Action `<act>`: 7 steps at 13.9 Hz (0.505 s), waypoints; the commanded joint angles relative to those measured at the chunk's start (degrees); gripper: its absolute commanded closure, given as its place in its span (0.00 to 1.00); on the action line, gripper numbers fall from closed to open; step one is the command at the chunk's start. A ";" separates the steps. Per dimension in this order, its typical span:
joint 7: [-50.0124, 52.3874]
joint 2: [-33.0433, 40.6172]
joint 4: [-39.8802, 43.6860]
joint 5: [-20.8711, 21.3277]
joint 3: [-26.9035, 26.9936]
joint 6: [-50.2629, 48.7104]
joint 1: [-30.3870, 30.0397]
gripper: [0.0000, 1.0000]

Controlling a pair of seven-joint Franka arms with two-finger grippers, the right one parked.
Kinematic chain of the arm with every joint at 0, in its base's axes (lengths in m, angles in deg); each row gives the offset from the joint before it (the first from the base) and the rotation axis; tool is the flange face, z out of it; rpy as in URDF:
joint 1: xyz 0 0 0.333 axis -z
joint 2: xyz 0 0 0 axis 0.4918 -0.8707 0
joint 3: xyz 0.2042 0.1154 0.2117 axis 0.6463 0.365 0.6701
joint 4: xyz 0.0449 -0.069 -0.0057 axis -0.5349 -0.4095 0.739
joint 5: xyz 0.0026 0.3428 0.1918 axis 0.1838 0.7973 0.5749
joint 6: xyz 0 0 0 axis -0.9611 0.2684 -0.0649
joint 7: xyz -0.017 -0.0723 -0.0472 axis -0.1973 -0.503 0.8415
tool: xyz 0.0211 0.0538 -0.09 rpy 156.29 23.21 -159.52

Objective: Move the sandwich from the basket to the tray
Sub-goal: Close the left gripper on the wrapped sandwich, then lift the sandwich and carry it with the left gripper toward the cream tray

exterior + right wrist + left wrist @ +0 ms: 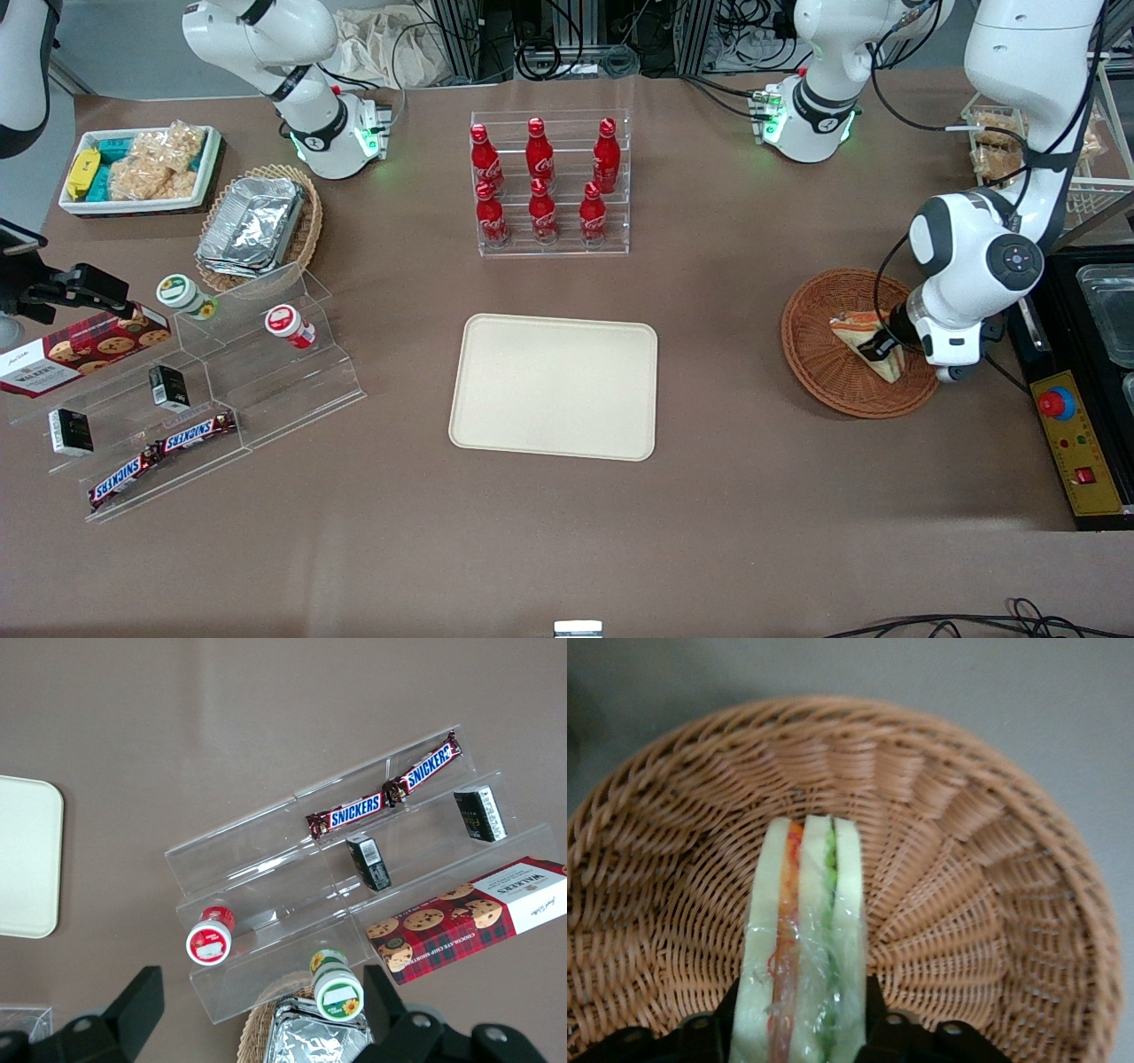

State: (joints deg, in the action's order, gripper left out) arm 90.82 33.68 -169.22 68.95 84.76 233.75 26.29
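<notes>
Brown desk (567,532), cables along the edge farthest from the front camera.
Front: hand (881,341) low in basket (819,354), on sandwich (855,332); tray (554,387) well apart. Wrist: sandwich (802,939) clamped between fingers (873,1014), over basket (966,886).

Evenly and brightly lit from overhead. Soft, short shadows under the tray (554,387) and beside the basket (824,354) on the brown counter (709,266). Small glare spots on the clear acrylic shelves (266,372) and crinkled foil containers (252,221). Sharp across the front view. Softly blurred in the left wrist view, especially the wrapped sandwich (802,939) nearest the end effector (799,1028).
</notes>
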 commanded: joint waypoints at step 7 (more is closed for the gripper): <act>-2.87 5.37 18.54 0.44 -0.57 -27.08 1.14 1.00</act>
State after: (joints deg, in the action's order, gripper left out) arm 89.71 39.79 -159.75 69.04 84.35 216.82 26.50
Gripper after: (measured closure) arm 0.811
